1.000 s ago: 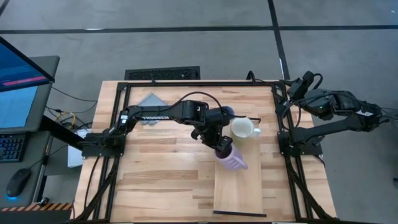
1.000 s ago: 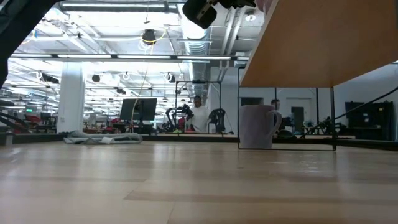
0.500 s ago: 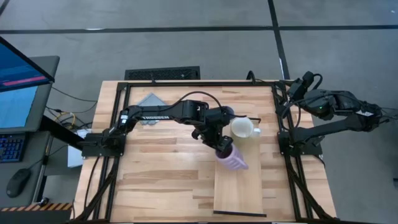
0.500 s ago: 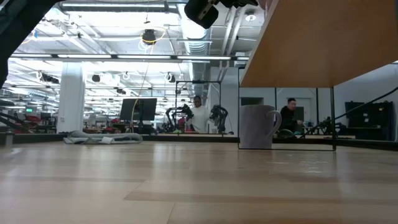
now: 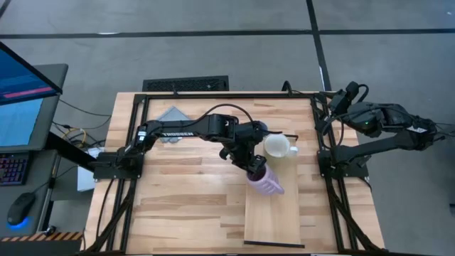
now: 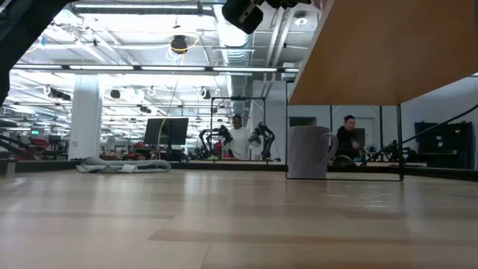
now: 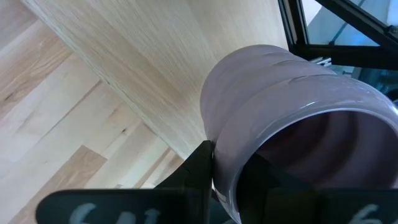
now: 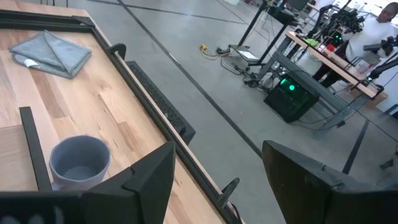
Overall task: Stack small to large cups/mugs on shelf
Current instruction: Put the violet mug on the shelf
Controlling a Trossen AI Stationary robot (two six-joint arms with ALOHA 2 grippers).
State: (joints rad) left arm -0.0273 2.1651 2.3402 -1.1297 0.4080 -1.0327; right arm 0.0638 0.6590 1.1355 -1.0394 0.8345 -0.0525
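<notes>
My left gripper is shut on the pale lavender mug, which is tipped on its side over the far left corner of the pale wood shelf. The cream-white mug stands upright on the shelf's far end. The slate blue mug stands upright beside a dark frame post; in the high view the left arm mostly hides it. My right gripper is open and empty, held back past the table's right edge. My left gripper holds the lavender mug by its rim, one finger outside the wall and the other inside the mouth. The fingers slant down from the table's far left. The mug lies tilted, mouth toward the gripper; whether it touches the shelf I cannot tell.
A grey folded cloth lies at the table's far left. The shelf is raised on a thin dark frame, with open space under it. A black frame runs round the table. People and benches show in the room beyond.
</notes>
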